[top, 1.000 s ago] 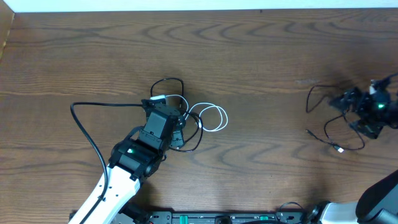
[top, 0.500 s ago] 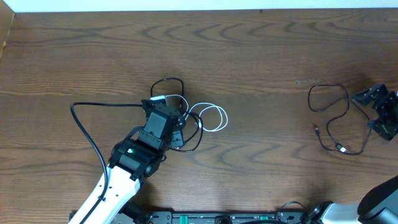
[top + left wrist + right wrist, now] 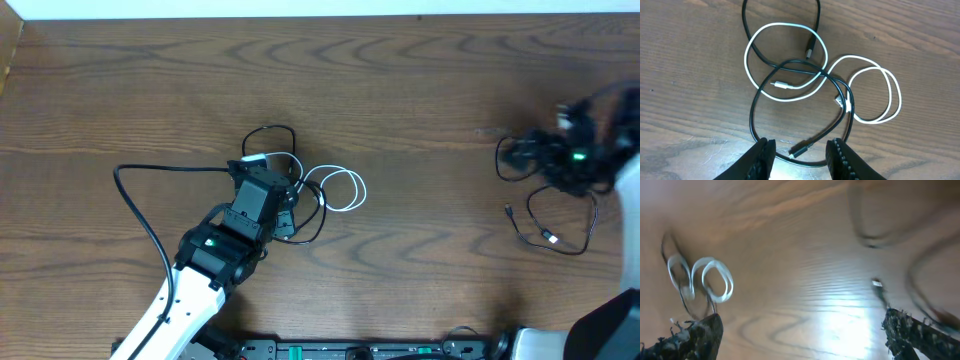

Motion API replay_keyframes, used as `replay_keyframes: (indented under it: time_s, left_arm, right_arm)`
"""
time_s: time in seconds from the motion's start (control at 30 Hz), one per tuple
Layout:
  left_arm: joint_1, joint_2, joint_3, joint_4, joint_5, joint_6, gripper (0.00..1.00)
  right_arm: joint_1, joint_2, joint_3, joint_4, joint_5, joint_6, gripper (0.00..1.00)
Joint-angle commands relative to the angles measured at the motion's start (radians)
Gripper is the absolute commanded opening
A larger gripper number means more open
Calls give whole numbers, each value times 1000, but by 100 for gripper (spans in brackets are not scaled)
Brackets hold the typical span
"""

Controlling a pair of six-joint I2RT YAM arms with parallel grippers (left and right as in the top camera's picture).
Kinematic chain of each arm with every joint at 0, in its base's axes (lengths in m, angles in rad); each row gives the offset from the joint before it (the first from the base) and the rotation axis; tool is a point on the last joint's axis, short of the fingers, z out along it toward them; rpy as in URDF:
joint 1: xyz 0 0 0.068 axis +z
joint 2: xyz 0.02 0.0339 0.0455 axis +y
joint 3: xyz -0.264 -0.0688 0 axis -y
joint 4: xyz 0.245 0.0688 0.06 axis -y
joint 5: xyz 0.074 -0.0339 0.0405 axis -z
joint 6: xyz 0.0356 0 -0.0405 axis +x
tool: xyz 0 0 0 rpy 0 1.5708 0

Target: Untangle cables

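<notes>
Two groups of cable lie well apart on the wooden table [image 3: 420, 90]. Left of centre, a white cable [image 3: 898, 97] in two loops is tangled with a black cable [image 3: 752, 107], whose loops cross over and under it. I cannot tell whether the black loops are one cord or two. The left gripper [image 3: 801, 162] hangs over the near edge of this tangle with its fingers [image 3: 762, 157] spread and nothing pinched. A black plug end [image 3: 801, 149] lies on the wood in the gap between them.

At the right side, a separate black cable [image 3: 548, 238] lies in loose curves, free of the tangle, with a small plug at its near end. The right gripper [image 3: 575, 158] is above the far part of this cable and shows only as a blur in the overhead view. The right wrist view is also blurred, but there its two fingers [image 3: 700, 335] stand wide apart with bare wood between them, so it is released.
</notes>
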State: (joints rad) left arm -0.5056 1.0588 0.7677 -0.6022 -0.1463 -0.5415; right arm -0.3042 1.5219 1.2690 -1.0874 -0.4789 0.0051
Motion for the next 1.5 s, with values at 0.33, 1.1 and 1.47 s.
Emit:
replay_keyframes:
  time_s: [0.33, 1.1, 1.47]
  left_arm:
    - [5, 166, -14, 8, -44, 6, 42]
    - [5, 394, -14, 135, 113, 6, 52]
    - [5, 394, -14, 128, 114, 6, 52]
  right_arm:
    - [494, 35, -103, 264, 86, -3, 99]
    - [430, 279, -214, 315, 428, 183, 77]
    - [95, 297, -218, 352, 428, 136, 82]
